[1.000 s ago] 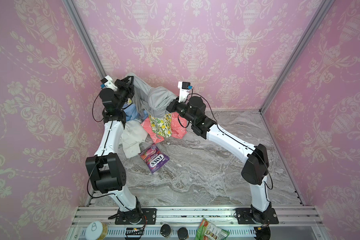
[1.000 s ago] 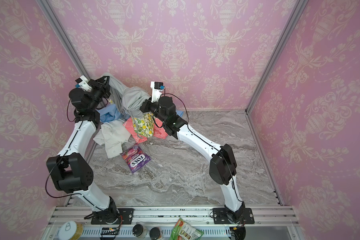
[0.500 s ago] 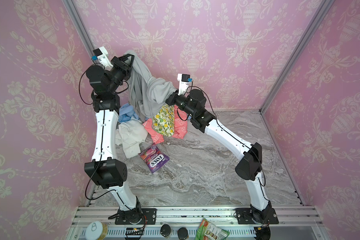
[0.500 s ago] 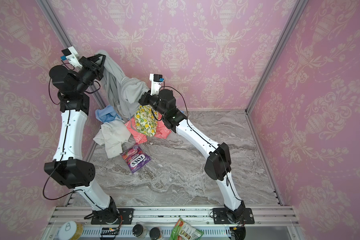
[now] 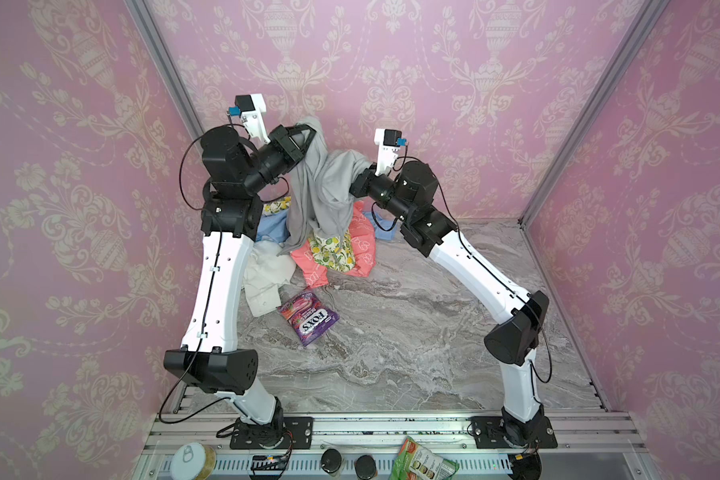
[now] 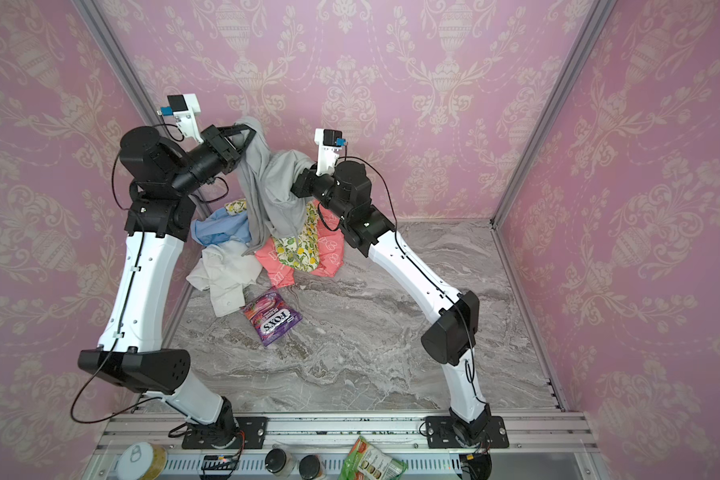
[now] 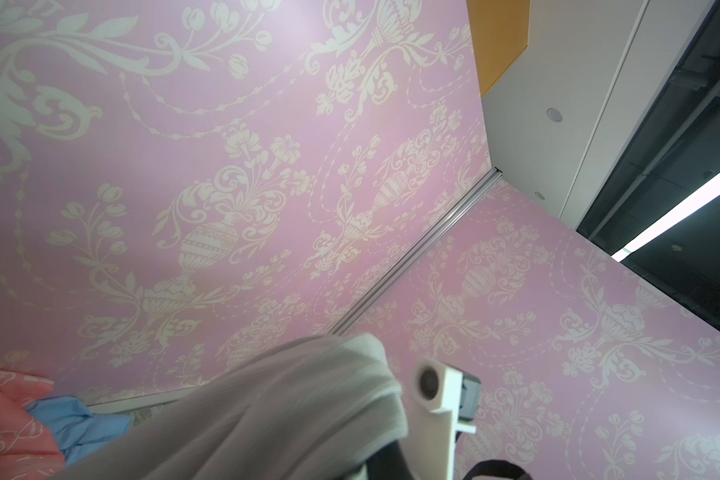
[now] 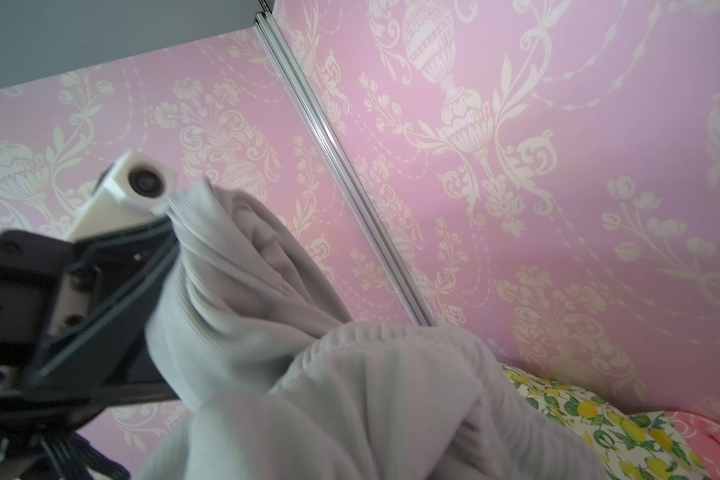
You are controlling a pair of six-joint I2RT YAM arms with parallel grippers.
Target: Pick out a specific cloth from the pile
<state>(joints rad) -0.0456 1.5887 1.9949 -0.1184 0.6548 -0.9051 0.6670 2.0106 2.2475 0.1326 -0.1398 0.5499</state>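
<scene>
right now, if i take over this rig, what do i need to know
Left pincer: shut on the grey cloth, raised high.
Right pincer: shut in its folds, lower, apparently gripping it.
Pile: on the table below; the cloth's hem hangs down onto it.
Done: cloth grasped and lifted.
To do: raise it clear of the pile, set it apart.

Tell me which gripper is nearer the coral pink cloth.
Right. The right gripper grips the grey cloth just above the coral pink cloth; the left gripper holds it higher, farther away.
</scene>
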